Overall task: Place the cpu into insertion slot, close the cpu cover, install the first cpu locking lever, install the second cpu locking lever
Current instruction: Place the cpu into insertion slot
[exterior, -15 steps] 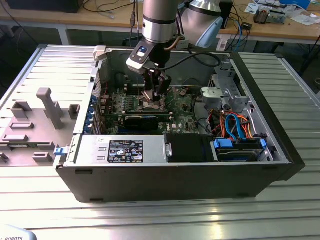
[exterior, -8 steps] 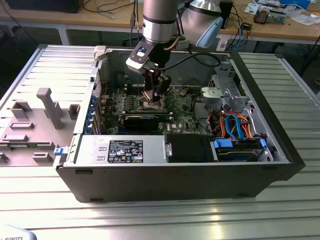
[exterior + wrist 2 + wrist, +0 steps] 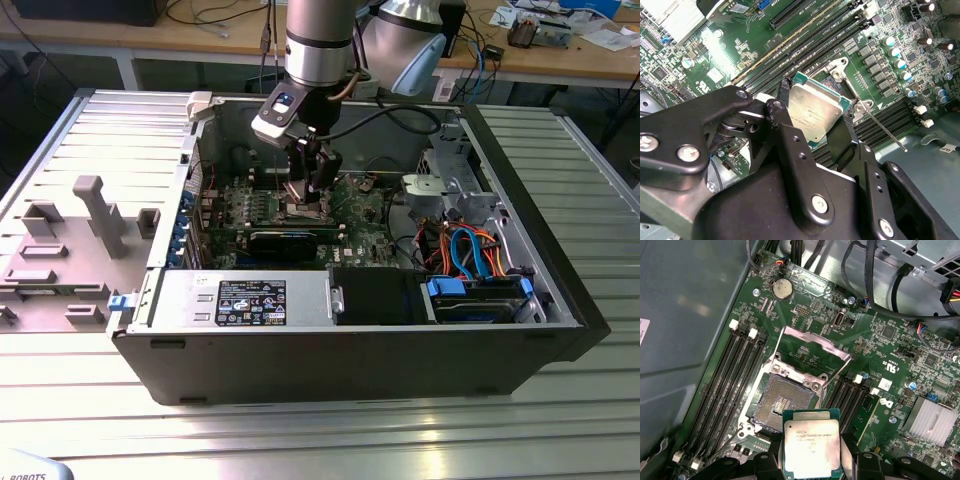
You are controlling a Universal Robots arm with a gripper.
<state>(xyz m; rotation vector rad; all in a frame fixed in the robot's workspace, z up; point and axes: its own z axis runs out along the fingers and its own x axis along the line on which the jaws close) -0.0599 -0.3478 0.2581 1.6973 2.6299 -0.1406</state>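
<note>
- One claw was clamped on the cpu, held over the green motherboard inside the open computer case.
- Nearby, the insertion slot lay exposed, with the cpu cover raised.

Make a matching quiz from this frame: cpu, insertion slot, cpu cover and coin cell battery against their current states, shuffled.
Things:
1. cpu
2. insertion slot
3. cpu cover
4. coin cell battery

States:
A. swung open
B. clamped in the gripper
C. empty, contacts exposed
D. seated in a round holder

Pairs: 1-B; 2-C; 3-A; 4-D
</note>
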